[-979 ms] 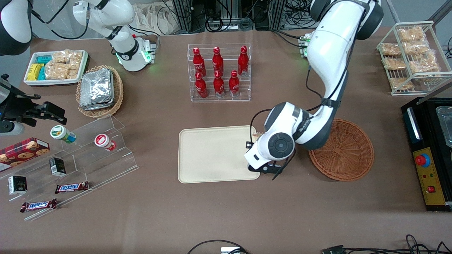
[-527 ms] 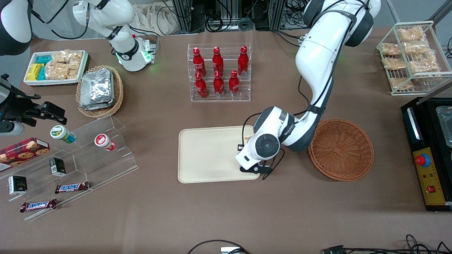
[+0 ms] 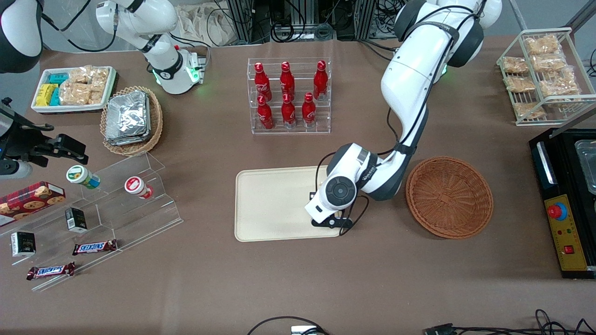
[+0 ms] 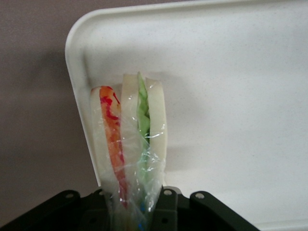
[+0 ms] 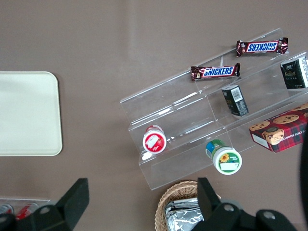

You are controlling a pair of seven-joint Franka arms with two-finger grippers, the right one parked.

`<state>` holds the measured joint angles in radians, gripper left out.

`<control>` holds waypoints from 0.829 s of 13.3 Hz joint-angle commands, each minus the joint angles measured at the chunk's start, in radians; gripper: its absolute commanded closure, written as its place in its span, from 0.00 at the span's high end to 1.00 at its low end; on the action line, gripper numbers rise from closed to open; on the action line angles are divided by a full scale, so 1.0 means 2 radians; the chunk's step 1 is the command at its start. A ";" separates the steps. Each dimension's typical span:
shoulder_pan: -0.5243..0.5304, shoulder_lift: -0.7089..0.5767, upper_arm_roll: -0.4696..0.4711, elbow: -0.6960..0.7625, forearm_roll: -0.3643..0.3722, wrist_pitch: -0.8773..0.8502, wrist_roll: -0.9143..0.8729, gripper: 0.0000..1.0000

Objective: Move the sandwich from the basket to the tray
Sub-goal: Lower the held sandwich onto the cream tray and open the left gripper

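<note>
Cream tray (image 3: 270,204): one; pincer (image 4: 139,204) pinching one sandwich (image 4: 130,144) above it; two baskets (image 3: 449,197).

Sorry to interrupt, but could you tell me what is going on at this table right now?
The left arm is moving a wrapped sandwich out of the reddish-brown wicker basket, which now holds nothing, to the cream tray. Its gripper hangs over the tray's end nearest the basket, jaws shut on the sandwich, which is not yet set down.
</note>
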<state>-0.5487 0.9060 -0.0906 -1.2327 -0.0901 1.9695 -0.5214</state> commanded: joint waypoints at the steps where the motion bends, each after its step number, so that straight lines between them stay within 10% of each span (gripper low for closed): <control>1: -0.007 0.008 0.006 0.017 0.010 -0.001 -0.009 0.00; 2: -0.014 0.008 0.006 0.011 0.011 0.004 -0.009 0.00; 3: -0.016 0.008 0.008 0.006 0.011 0.005 -0.009 0.29; 4: -0.016 0.007 0.008 0.005 0.013 0.005 -0.009 0.98; 11: -0.003 -0.041 0.014 0.010 0.018 -0.038 -0.015 1.00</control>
<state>-0.5633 0.8924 -0.0763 -1.2114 -0.0624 1.9606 -0.5315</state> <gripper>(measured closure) 0.009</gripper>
